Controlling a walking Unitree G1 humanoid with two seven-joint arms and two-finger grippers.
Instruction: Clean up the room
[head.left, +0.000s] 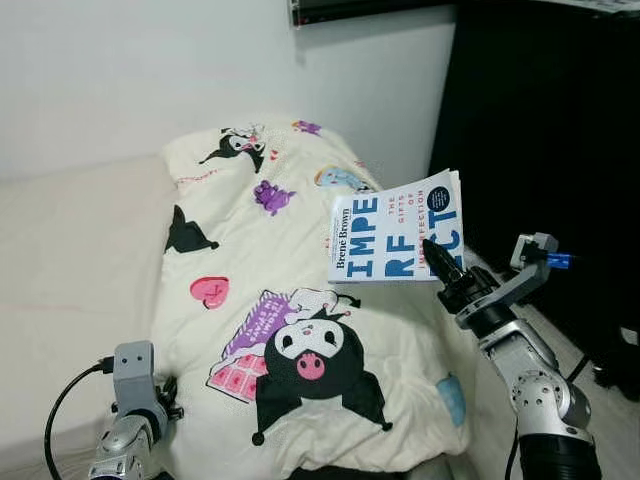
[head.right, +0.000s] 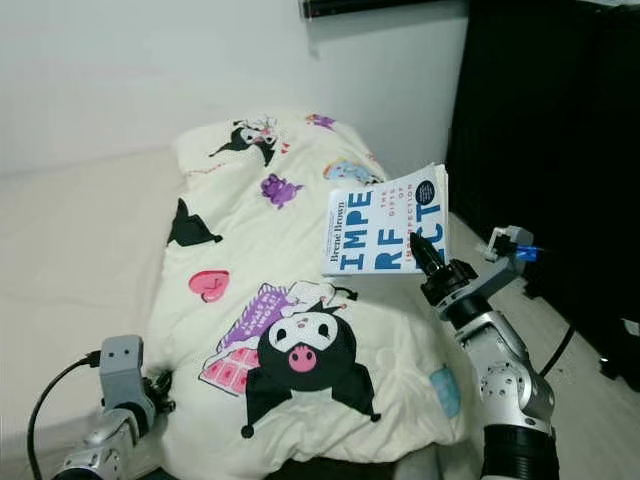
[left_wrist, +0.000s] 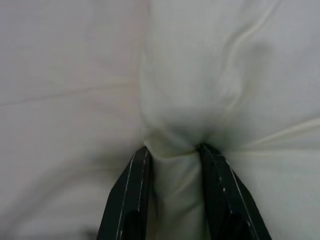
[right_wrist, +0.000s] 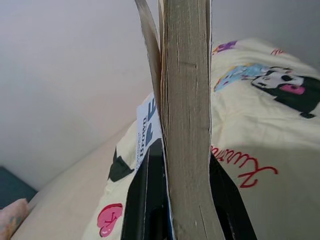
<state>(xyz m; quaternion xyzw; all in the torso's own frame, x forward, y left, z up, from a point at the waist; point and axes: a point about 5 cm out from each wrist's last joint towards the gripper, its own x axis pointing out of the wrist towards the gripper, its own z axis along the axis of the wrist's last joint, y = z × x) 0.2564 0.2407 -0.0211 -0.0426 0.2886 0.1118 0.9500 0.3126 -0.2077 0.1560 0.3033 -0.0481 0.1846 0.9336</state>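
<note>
Book (head.left: 395, 229) clamped by its lower edge in right gripper (head.left: 440, 263), held upright above the blanket (head.left: 300, 300) at the bed's right side, long axis crosswise; left gripper (left_wrist: 172, 160) pinching blanket fabric at near-left corner.

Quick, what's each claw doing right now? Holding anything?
Left gripper: closed, pinching a fold of the blanket.
Right gripper: closed on a book, held up above the bed.
</note>
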